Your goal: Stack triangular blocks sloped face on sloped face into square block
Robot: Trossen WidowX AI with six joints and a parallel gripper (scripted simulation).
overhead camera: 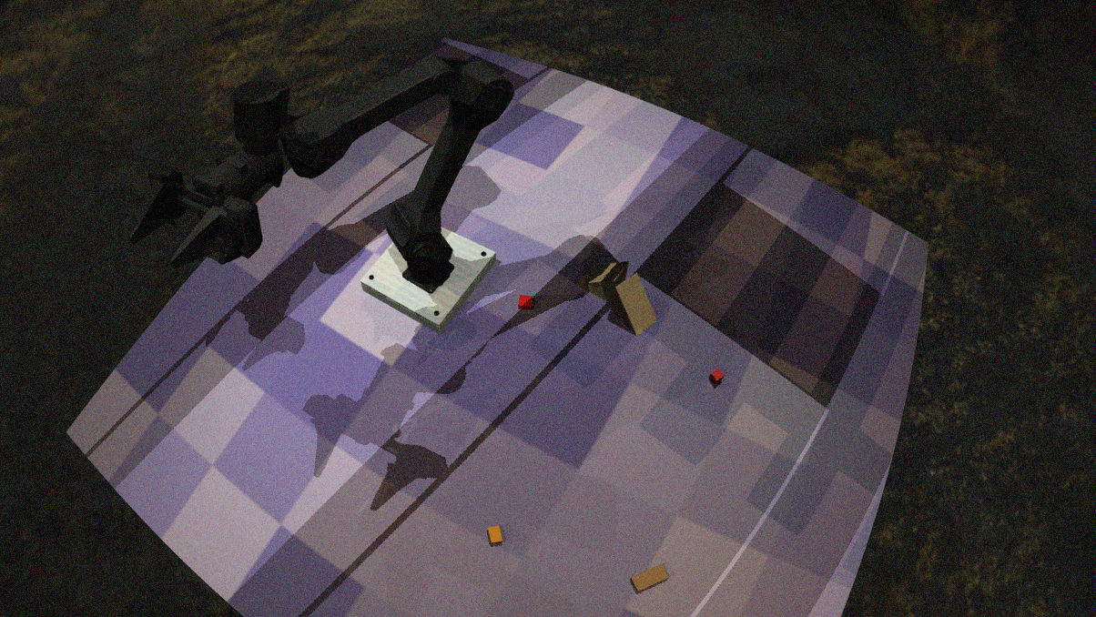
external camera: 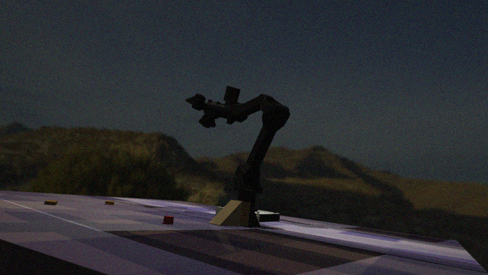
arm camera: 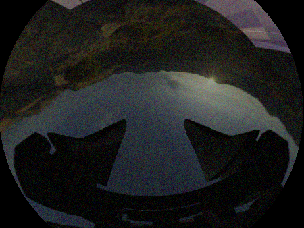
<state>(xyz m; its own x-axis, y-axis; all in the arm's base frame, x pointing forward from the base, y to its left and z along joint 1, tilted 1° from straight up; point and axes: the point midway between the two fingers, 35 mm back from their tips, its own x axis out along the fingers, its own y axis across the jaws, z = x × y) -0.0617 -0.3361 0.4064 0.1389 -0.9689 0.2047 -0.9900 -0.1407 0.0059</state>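
One triangular block (overhead camera: 634, 305) (external camera: 227, 212) is tan and stands on the table (overhead camera: 583, 413) (external camera: 136, 218), its sloped face turned away from the arm's base. The other triangular block (overhead camera: 603, 277) (external camera: 253, 220) is close beside it on the base side, partly hidden in the exterior view. Whether the two touch, I cannot tell. They are not joined into a square block. My gripper (overhead camera: 152, 253) (external camera: 193, 110) (arm camera: 155, 122) is open and empty, high up and far from both blocks, on the opposite side of the arm's base. No block shows in the wrist view.
The arm's pale base plate (overhead camera: 469, 268) (external camera: 268, 216) is near the blocks. A red block (overhead camera: 525, 301) lies between plate and blocks. Another red block (overhead camera: 715, 376) (external camera: 168, 220) is beyond them. Two orange blocks (overhead camera: 494, 534) (overhead camera: 649, 578) (external camera: 109, 203) (external camera: 50, 202) lie farther off.
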